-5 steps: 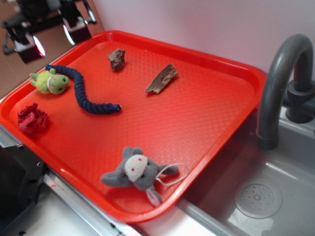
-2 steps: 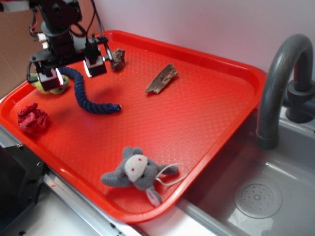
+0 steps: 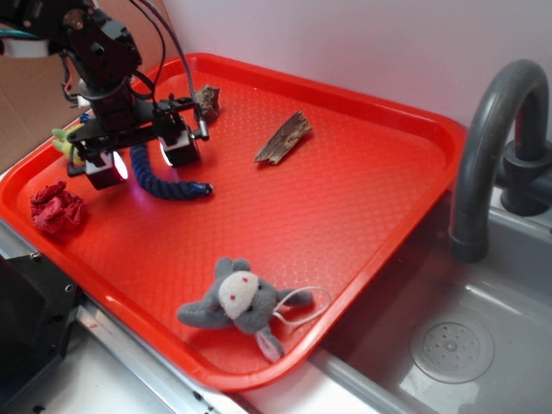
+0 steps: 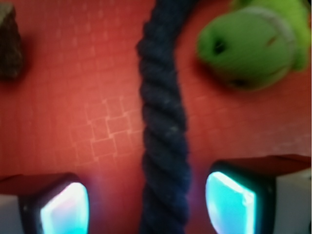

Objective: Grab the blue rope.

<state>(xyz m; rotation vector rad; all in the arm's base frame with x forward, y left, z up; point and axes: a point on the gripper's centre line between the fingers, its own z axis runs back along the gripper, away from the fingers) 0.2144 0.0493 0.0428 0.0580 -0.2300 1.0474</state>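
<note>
The blue rope (image 3: 166,184) lies curved on the left part of the red tray (image 3: 345,198); the stretch next to its far tip is hidden behind the arm. In the wrist view the dark navy twisted blue rope (image 4: 163,122) runs straight down between the two glowing fingertips (image 4: 229,202). My gripper (image 3: 145,158) stands open, low over the rope's middle, one finger on each side with a gap to the rope on both. In the wrist view my gripper (image 4: 148,207) straddles the rope without touching it.
A green plush (image 4: 251,46) lies close beside the rope; a scrap of it shows behind the arm (image 3: 62,136). A crumpled red cloth (image 3: 57,207), a grey plush (image 3: 237,300), a wood sliver (image 3: 282,138) and a brown chunk (image 3: 206,101) share the tray. A sink with a faucet (image 3: 492,147) sits right.
My gripper has come down and forward from the tray's back left corner, and now straddles the rope's middle. The rope and toys have not moved.
</note>
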